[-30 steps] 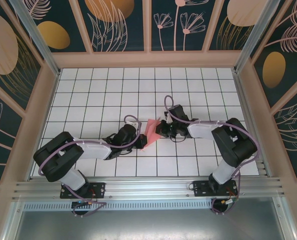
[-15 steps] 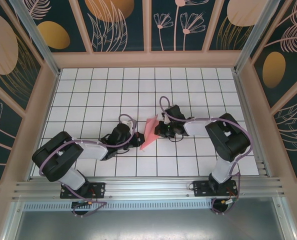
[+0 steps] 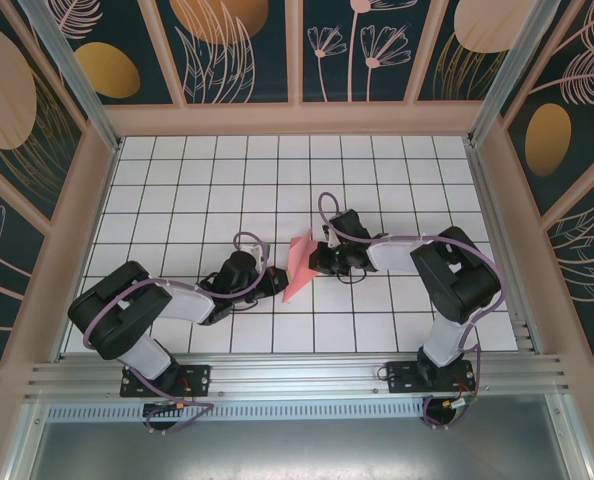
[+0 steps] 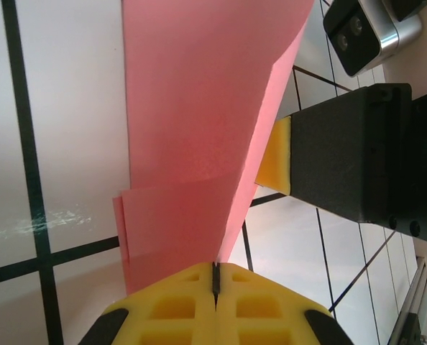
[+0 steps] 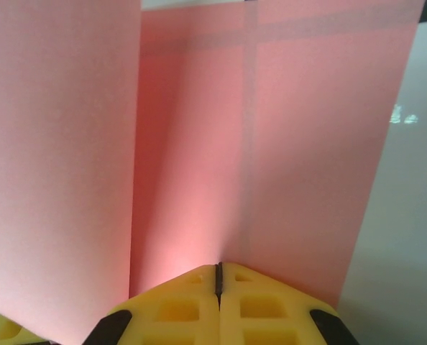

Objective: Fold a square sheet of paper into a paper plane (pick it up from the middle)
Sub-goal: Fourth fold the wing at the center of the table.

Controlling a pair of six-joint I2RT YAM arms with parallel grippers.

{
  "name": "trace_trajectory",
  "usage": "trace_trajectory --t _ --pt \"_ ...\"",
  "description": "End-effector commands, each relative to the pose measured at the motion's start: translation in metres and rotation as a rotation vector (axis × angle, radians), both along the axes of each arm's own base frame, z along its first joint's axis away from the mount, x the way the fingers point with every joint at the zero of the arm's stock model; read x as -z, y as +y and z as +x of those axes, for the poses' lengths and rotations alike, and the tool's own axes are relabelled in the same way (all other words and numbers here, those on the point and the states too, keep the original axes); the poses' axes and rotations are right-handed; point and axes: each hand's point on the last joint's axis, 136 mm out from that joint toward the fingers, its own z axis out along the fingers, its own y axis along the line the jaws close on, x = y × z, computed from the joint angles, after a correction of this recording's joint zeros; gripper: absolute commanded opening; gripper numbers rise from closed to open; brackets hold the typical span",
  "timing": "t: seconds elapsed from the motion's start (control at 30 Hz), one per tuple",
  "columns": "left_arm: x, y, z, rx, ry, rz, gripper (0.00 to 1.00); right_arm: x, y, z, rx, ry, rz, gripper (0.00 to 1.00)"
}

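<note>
Paper plane (image 3: 298,264) in the making is what we hold: thin salmon-pink paper, very light and limp. We judge it will crease wherever it is pinched, tear under a hard pull and slip from a loose hold. The layered crease and the folded edges look to us like the places to grip, not a loose single flap.

On the left, our left arm (image 3: 167,298) reaches in low over the table (image 3: 177,180), and its jaws are closed on the near end of the paper (image 4: 192,108), right where the long crease runs out. A short flap sticks out just beside them. The folded sheet stands between the two arms, near the middle of the table and a little toward us, its point aimed at the near edge. Whether that point touches the tiles we cannot tell. On the right, our right arm (image 3: 447,275) comes in from the other side, its jaws pressed together on the pink edge (image 5: 271,144).

Against a second ago, both arms and the paper sit slightly further left, and the right elbow is drawn in
</note>
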Motion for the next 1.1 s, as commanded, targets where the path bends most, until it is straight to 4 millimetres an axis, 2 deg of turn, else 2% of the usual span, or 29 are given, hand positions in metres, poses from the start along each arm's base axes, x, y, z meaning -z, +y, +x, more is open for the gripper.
trace_trajectory --t 0.0,0.63,1.07 --pt "0.007 0.005 0.002 -0.017 0.017 0.000 0.00 0.013 -0.006 -0.002 0.000 0.013 -0.069 0.05" --pt "0.018 0.006 0.003 -0.004 0.048 0.009 0.00 0.004 0.002 -0.001 -0.019 -0.002 -0.060 0.06" --pt "0.020 0.007 0.005 0.032 0.031 0.054 0.01 0.008 0.000 -0.003 -0.018 0.006 -0.074 0.05"
